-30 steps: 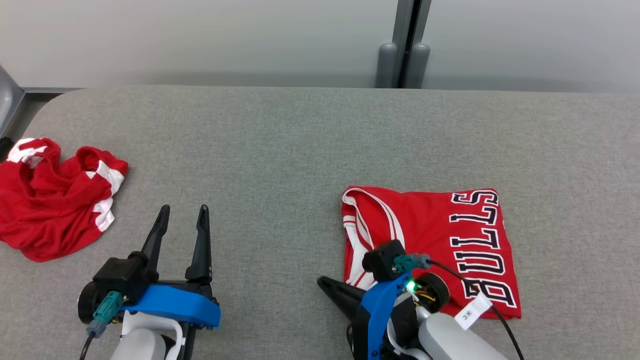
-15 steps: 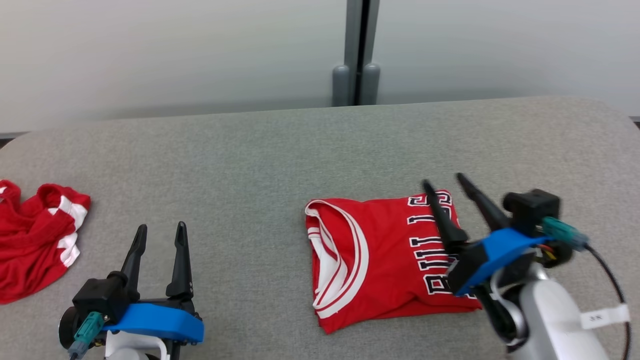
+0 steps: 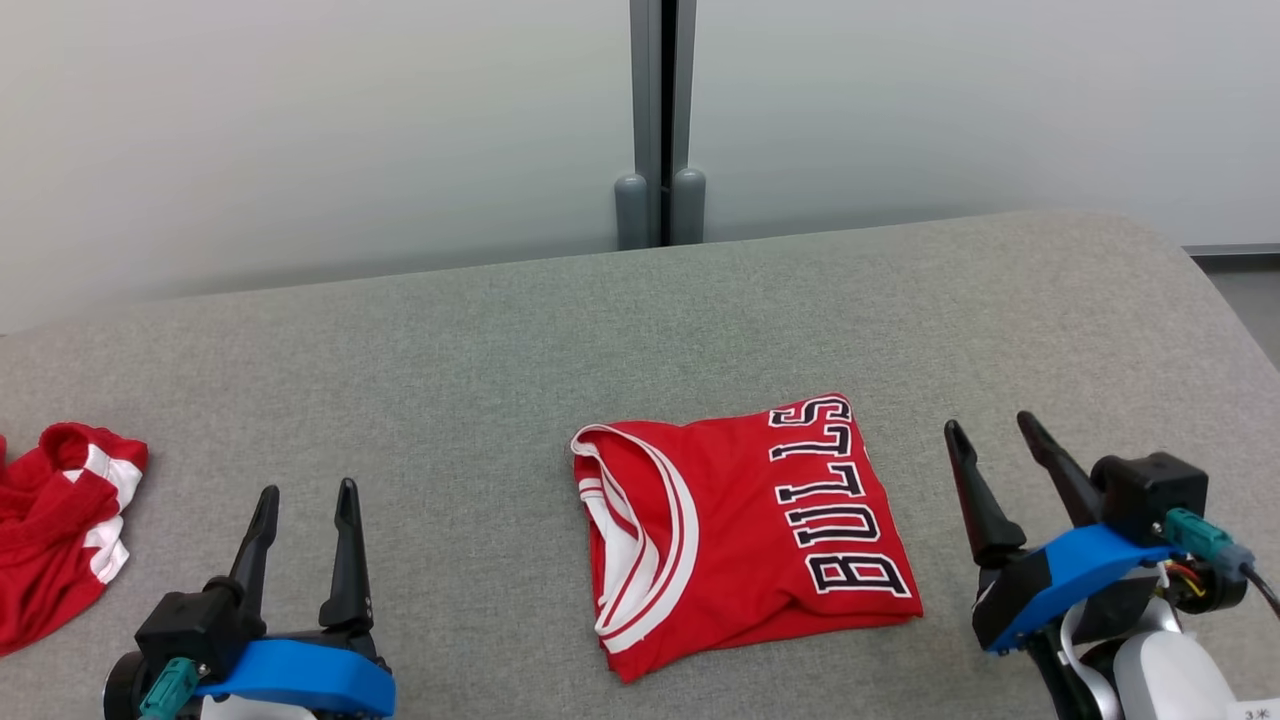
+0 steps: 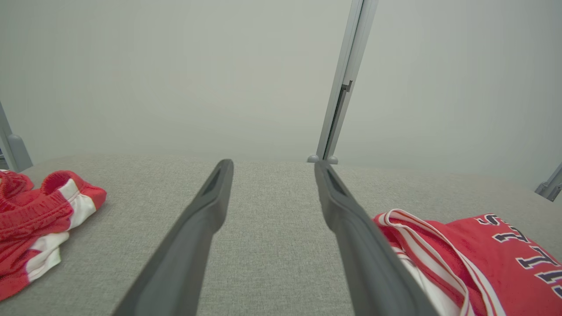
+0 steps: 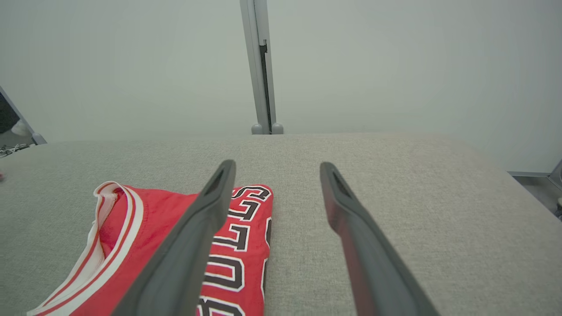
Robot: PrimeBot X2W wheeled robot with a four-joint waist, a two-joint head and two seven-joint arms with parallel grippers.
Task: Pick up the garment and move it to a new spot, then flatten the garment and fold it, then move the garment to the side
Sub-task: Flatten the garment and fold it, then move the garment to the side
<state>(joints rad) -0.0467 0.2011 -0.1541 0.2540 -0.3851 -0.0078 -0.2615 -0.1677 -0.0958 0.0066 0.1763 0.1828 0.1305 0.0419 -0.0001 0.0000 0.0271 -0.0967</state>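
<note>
Head view: the folded red jersey with white trim and black letters (image 3: 740,540) lies flat in the middle of the grey cloth-covered table (image 3: 450,340). The left hand (image 3: 308,489) is wide open and empty. The right hand (image 3: 988,424) is wide open too, beside the jersey, not touching it. A crumpled red and white cloth (image 3: 60,530) sits far left.

Two red garments: folded jersey (image 3: 740,540), crumpled heap (image 3: 55,530); two hands: left hand (image 3: 307,488), right hand (image 3: 987,421); one table (image 3: 450,350).
</note>
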